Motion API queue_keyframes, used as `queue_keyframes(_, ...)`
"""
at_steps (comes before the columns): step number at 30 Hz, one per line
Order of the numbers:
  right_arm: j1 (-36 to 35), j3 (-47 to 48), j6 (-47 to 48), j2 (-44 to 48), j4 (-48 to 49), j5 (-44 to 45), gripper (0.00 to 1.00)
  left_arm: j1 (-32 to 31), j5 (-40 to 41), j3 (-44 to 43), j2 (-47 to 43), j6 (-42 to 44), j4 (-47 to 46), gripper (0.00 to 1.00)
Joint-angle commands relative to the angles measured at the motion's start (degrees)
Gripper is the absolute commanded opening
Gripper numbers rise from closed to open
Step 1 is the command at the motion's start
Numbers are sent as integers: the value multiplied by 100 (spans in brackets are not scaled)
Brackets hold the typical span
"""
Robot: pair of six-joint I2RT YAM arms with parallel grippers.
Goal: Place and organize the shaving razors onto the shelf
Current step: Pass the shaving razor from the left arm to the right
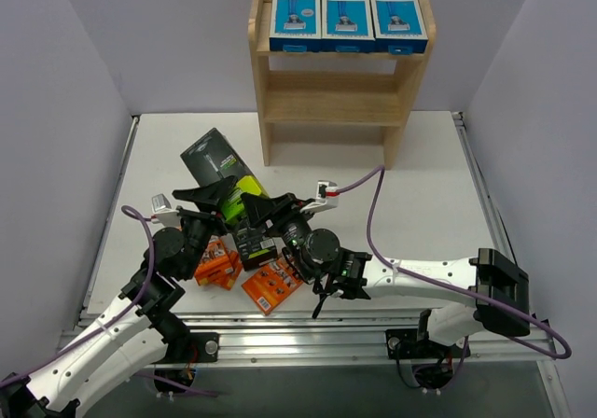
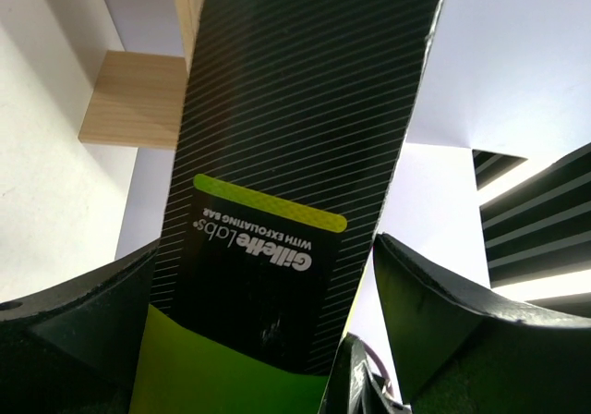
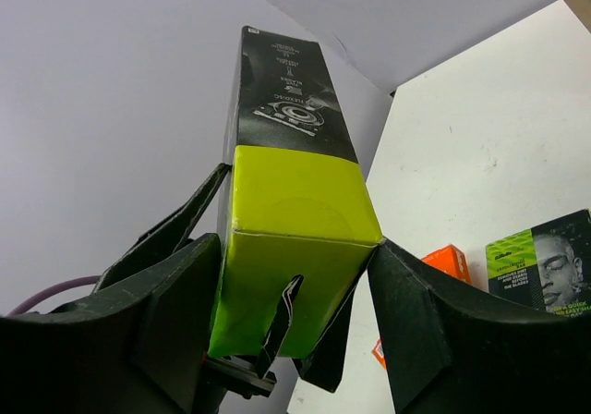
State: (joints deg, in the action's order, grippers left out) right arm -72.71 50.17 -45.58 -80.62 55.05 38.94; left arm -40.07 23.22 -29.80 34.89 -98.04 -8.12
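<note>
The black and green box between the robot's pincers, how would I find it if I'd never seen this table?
Start at the wooden shelf at the back of the table, then come forward and left to where the two arms meet. There a tall black-and-lime box stands up between the pincers. The packs lying below it are flat and orange, and the boxes on the top shelf are blue.

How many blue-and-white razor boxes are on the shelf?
3. All stand side by side on the shelf's top tier: left box, middle box, right box. No others visible.

Three blue-and-white razor boxes (image 1: 347, 20) stood side by side on the light wooden three-tier shelf's (image 1: 338, 103) top tier. A black-and-lime-green box (image 1: 220, 167) tilted above the bench, near flat orange packs (image 1: 271, 285).
</note>
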Motion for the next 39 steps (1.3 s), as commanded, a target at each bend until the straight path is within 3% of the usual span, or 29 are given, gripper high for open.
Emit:
queue_keyframes(1, 72, 54, -73, 266, 534, -79, 60, -27, -406, -149, 70, 197, -638, 2)
queue_keyframes(21, 231, 169, -1049, 169, -539, -176, 67, -27, -107, -272, -202, 821, -849, 2)
queue_keyframes(27, 257, 72, -874, 117, -47, -413, 58, -35, -248, -316, -106, 839, -761, 2)
queue_keyframes(33, 336, -156, -803, 99, 507, -694, 43, -27, -353, -166, 35, 602, -990, 2)
queue_keyframes(38, 362, -280, -750, 300, 472, -660, 5, -18, -345, -35, 18, 497, -1051, 3)
queue_keyframes(39, 380, -271, -716, 345, 411, -633, 0, -18, -310, -8, -9, 514, -1034, 13)
